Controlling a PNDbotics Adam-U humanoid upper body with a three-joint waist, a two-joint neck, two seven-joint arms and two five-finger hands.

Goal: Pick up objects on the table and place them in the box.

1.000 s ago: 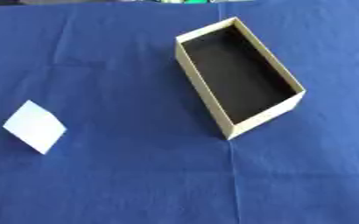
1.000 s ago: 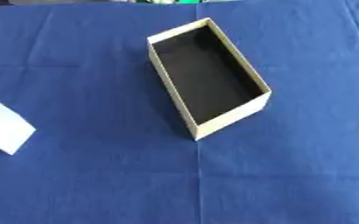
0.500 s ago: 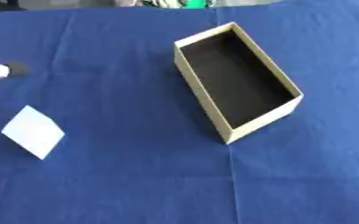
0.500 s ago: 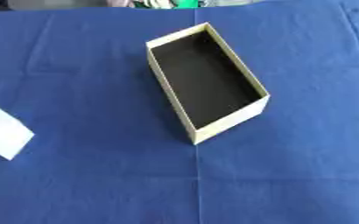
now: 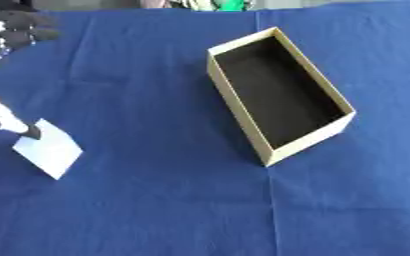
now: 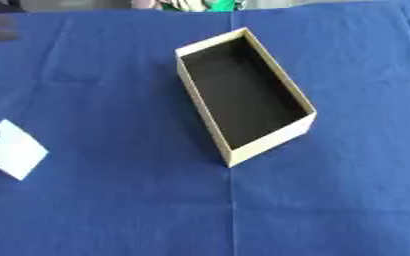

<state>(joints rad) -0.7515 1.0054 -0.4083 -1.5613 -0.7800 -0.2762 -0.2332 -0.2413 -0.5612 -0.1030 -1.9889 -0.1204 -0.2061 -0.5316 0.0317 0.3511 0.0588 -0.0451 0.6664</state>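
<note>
You've got the blue tablecloth (image 5: 138, 210) covering everything, and the open tan box (image 5: 278, 95) sits askew right of centre. The white block sits at the near left. Your left hand (image 5: 12, 32) is at the far left edge; one fingertip (image 5: 29, 132) hovers above the block's far corner, but I can't tell if the fingers are spread or curled.

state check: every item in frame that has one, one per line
Tan rectangular cardboard box: open on top, dark inside, nothing in it, upright on the cloth.
White block-shaped object: sitting on the cloth, outside the box.
Left hand: at the upper left edge; a fingertip above the white object's corner.
Blue tablecloth: spread out, creased.
</note>
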